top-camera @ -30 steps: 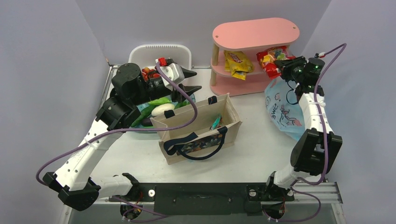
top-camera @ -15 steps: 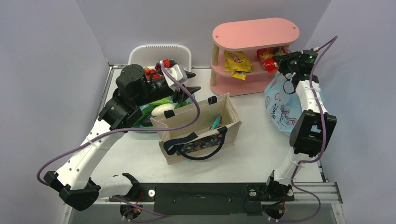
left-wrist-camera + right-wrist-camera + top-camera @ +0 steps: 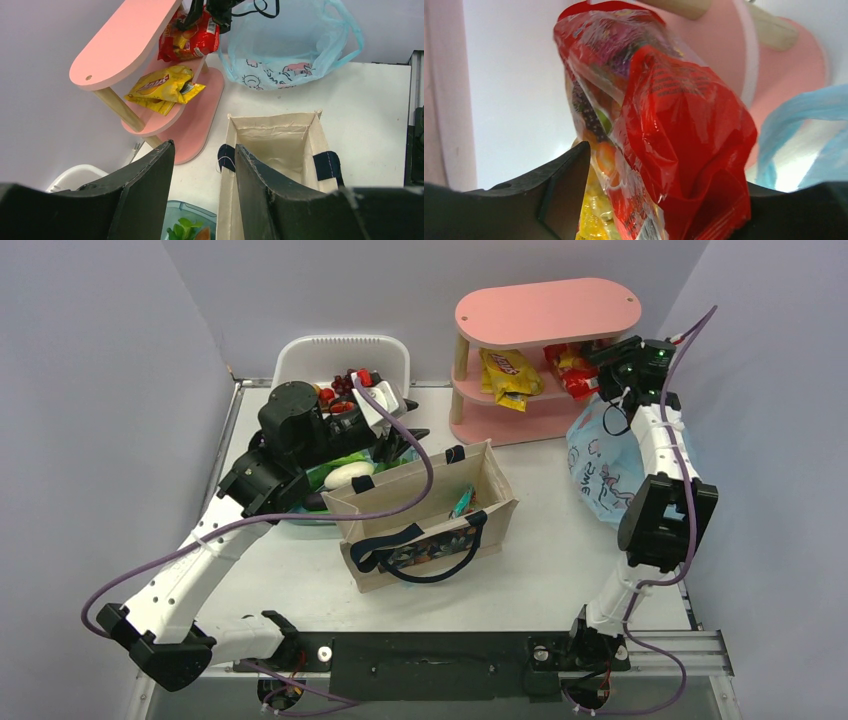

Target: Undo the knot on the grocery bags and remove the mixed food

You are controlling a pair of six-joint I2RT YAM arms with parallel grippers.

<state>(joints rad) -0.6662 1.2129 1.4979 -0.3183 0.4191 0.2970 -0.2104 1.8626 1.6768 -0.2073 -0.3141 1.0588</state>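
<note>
My right gripper (image 3: pixel 597 367) is opening on a red snack packet (image 3: pixel 570 368) at the middle tier of the pink shelf (image 3: pixel 545 305). In the right wrist view the packet (image 3: pixel 684 125) fills the space between my jaws (image 3: pixel 666 170). The light blue bag (image 3: pixel 603 472) lies crumpled below that arm with its mouth open (image 3: pixel 292 45); no knot shows. The beige canvas tote (image 3: pixel 430 510) stands open mid-table with a teal packet (image 3: pixel 461 502) inside. My left gripper (image 3: pixel 408 440) is open and empty above the tote's far left corner (image 3: pixel 204 146).
A yellow packet (image 3: pixel 510 375) lies on the shelf's middle tier. A teal tub (image 3: pixel 300 522) with green leaves and a white oval vegetable sits left of the tote. A white slotted basket (image 3: pixel 340 350) stands behind it. Purple walls close in on three sides.
My right gripper has carried the red packet slightly down and further into the shelf. My left gripper has dropped down a little.
</note>
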